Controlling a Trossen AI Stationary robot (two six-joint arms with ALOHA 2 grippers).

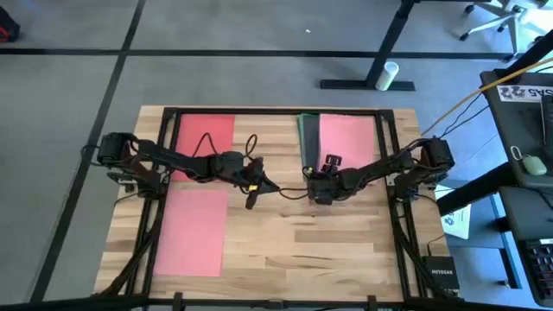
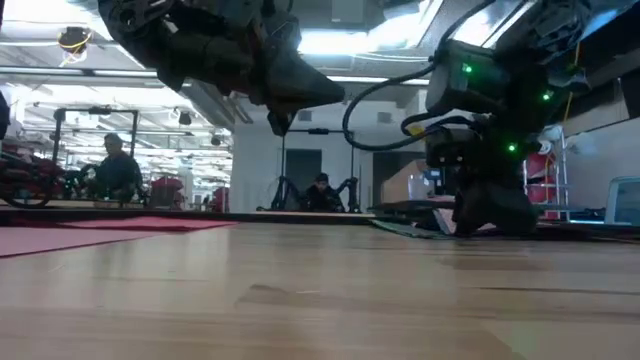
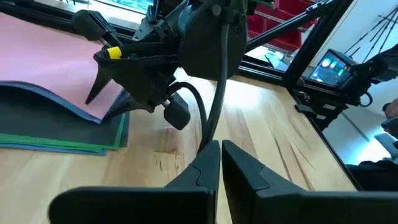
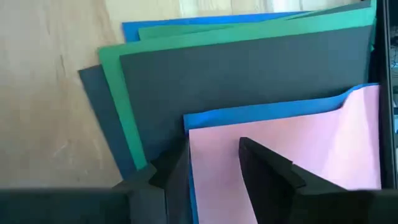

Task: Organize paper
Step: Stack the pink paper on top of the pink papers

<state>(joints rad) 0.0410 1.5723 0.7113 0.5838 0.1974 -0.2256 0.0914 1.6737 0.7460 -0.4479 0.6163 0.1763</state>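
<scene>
Where the right claw (image 4: 214,165) grips, pink paper (image 4: 292,149) lies.

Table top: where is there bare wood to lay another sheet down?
The near half right of the pink sheet is bare wood, toward the table front edge. The red sheet fills the far left; the fanned stack under the right gripper crowds the far right. The left gripper hangs at centre.
</scene>
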